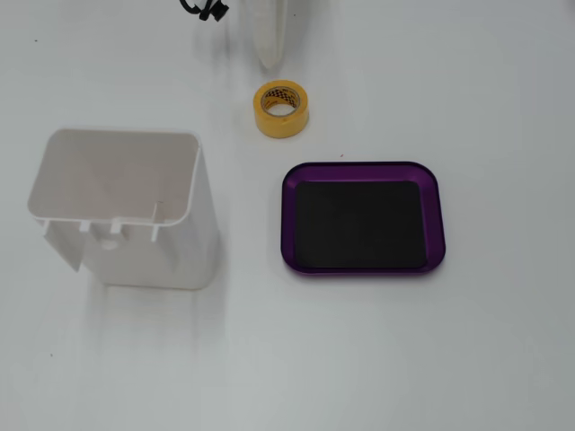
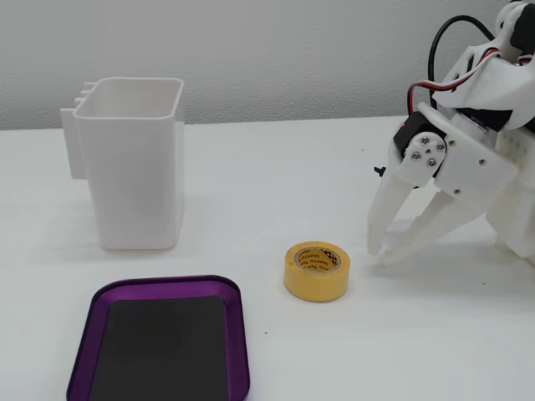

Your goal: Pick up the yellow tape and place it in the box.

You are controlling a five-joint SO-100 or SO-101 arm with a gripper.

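The yellow tape point(image 1: 281, 109) is a small roll lying flat on the white table, also seen in the other fixed view point(image 2: 318, 270). The box point(image 1: 363, 176) is a shallow purple tray with a black mat floor, empty, close to the tape; it also shows in the side fixed view point(image 2: 100, 298). My white gripper point(image 2: 380, 253) hangs tips-down just right of the tape in that view, a short gap from it, jaws slightly apart and empty. From above only its fingertips point(image 1: 269, 56) show, just beyond the tape.
A tall white plastic container point(image 1: 126, 206) stands open-topped left of the tray in the top view, and at the back left in the side view point(image 2: 134, 159). The arm's body and cables point(image 2: 493, 109) fill the right side.
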